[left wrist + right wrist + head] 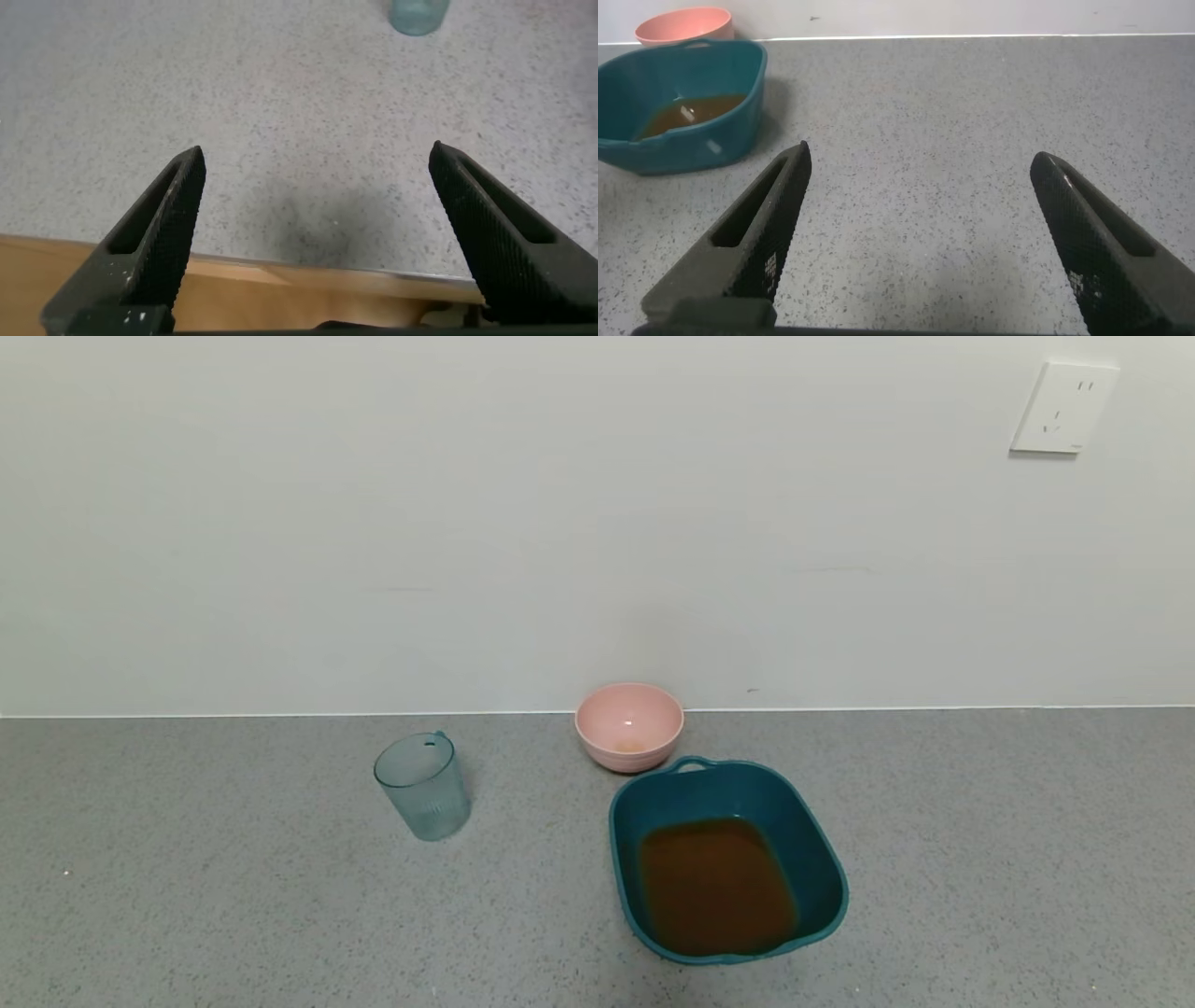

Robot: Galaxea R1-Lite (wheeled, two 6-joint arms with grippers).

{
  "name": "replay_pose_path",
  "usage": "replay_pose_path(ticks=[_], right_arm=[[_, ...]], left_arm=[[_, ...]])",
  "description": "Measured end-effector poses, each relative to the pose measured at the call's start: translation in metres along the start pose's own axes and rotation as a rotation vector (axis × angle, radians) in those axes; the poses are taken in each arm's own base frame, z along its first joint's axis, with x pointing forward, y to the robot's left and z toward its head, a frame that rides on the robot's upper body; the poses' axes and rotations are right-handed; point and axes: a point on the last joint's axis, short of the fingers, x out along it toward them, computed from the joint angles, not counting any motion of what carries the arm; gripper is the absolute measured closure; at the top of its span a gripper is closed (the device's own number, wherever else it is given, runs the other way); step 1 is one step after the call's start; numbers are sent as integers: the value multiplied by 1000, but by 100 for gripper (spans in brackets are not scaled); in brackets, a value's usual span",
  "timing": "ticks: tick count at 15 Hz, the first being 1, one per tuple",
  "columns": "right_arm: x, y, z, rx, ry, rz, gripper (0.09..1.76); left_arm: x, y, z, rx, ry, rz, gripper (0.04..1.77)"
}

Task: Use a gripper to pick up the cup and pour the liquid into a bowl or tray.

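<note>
The transparent blue-grey ribbed cup [423, 789] stands upright and looks empty on the grey counter, left of centre. Its base also shows far off in the left wrist view [417, 15]. The dark teal basin [794, 821] sits to the cup's right and holds the brown-orange liquid [714, 885]. In the right wrist view the basin [729, 117] with the liquid [696, 112] lies far off. My left gripper [316, 163] is open and empty over the counter's near edge. My right gripper [917, 159] is open and empty above bare counter. Neither gripper shows in the head view.
A pink bowl [629, 725] stands behind the basin against the wall, and shows in the right wrist view [684, 23]. A wall socket [1063, 407] is high at the right. A wooden strip [234, 289] runs below the counter's front edge.
</note>
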Motion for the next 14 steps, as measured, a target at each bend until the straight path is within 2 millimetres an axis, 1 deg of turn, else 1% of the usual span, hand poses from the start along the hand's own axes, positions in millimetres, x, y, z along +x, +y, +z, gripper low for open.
replay_pose_path(ticks=[3,7,11,14], right_arm=[[0,0,0,0,1,1,14],[0,0,0,1,0,1,14],[0,0,0,0,0,1,14],[0,0,0,0,0,1,14]], left_arm=[[-4,-1,-6,-12,-29,-4,9],[-10,-1,-16,-18,-85,-87,9],[-13,-4,-34,-22,-150,-188,9],[-10,-5,-41,-49,-241,-209,9]])
